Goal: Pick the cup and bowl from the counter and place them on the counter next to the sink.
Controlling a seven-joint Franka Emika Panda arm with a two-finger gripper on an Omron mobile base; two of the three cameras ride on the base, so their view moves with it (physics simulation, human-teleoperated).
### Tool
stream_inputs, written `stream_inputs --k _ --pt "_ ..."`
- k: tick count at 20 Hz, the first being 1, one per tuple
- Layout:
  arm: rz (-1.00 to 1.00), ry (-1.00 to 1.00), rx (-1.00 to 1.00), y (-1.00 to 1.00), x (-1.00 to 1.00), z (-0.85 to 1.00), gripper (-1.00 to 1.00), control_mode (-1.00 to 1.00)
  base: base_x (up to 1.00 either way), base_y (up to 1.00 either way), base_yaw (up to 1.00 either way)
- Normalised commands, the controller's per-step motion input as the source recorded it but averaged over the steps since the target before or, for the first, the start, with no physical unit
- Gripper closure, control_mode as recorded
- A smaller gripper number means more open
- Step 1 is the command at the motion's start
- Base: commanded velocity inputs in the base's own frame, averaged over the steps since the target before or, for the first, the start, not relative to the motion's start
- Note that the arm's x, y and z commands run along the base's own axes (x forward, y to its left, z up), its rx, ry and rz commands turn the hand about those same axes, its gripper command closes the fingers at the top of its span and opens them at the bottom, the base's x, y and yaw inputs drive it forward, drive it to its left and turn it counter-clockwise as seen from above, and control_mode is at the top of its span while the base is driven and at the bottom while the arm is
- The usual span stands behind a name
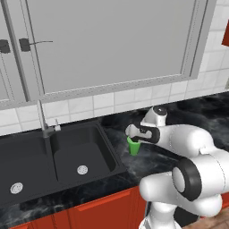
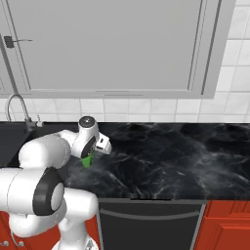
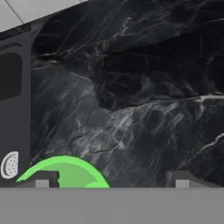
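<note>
The counter (image 1: 147,167) is glossy black marble under my arm, running from the sink (image 1: 67,156) off to my right. My left base view takes in both dark basins, each with a round drain, and the faucet's straight stem at the wall; my right base view catches just the faucet's (image 2: 17,105) curved neck and a corner of the basin, plus a long bare stretch of counter over a dark appliance front (image 2: 149,227). Grey cabinets (image 1: 107,40) hang above white tiles.

My claw (image 1: 133,135) sits low over the counter just right of the sink. The cup (image 1: 133,146), small and green, stands roughly upright beneath it, mouth up. In my hand view the cup's rim (image 3: 65,168) curves around my left fingertip (image 3: 42,179), the right one (image 3: 181,179) well apart over bare marble. Whether I'm gripping it, I cannot tell.
</note>
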Motion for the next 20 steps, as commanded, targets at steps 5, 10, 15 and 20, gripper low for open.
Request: stream_inputs --k 5,10,15,20 --pt "-0.02 0.00 0.00 -0.01 0.00 0.52 -1.00 -1.00 0.00 0.00 0.00" --pt "0.00 0.04 0.00 -0.01 -0.25 0.27 -1.00 -1.00 0.00 0.00 0.00" --pt "0.00 0.17 0.00 0.00 -0.44 0.09 -1.00 -1.00 0.00 0.00 0.00" --pt "0.00 0.10 0.00 0.00 -0.62 0.07 -1.00 -1.00 0.00 0.00 0.00"
